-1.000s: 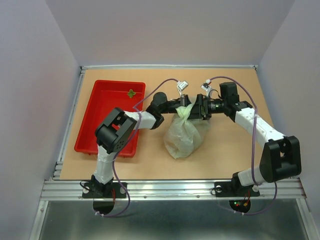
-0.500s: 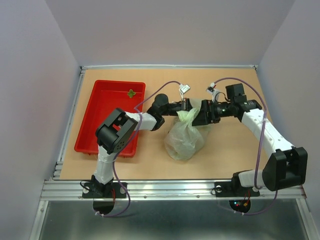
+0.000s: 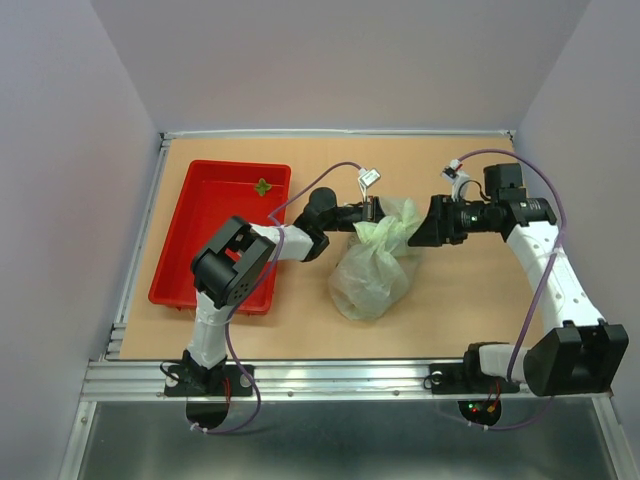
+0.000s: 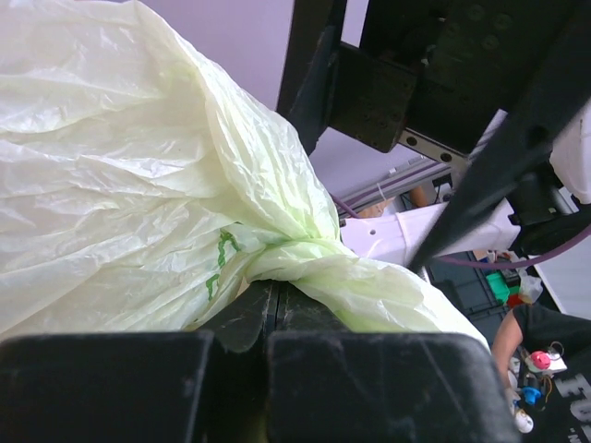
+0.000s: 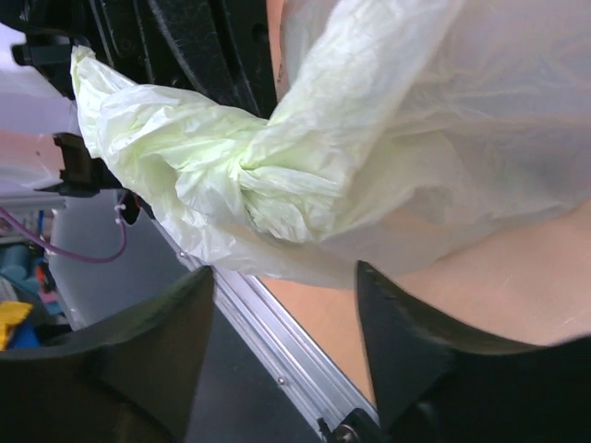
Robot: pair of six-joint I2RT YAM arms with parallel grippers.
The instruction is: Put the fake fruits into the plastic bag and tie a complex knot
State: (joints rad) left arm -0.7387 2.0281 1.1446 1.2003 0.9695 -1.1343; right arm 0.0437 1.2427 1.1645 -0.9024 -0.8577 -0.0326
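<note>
The pale-green plastic bag (image 3: 368,280) lies bulging on the table in the middle. Its top is gathered into a twisted knot (image 3: 380,230). The fake fruits do not show clearly through the plastic. My left gripper (image 3: 368,222) is shut on the bag's gathered plastic just beside the knot; in the left wrist view (image 4: 273,300) the jaws are pressed together with bag plastic (image 4: 120,185) bunched over them. My right gripper (image 3: 420,233) is open just right of the bag, touching nothing. In the right wrist view (image 5: 282,309) the knot (image 5: 268,185) sits beyond its spread fingers (image 5: 416,341).
A red rectangular tray (image 3: 200,265) stands at the left with one small green piece (image 3: 262,186) at its far end. The left arm's forearm reaches across the tray's right edge. The table's near rail shows in the right wrist view (image 5: 277,341).
My right gripper has drawn back to the right, away from the knot and the left gripper, and now stands open. The left gripper and bag have stayed put.
</note>
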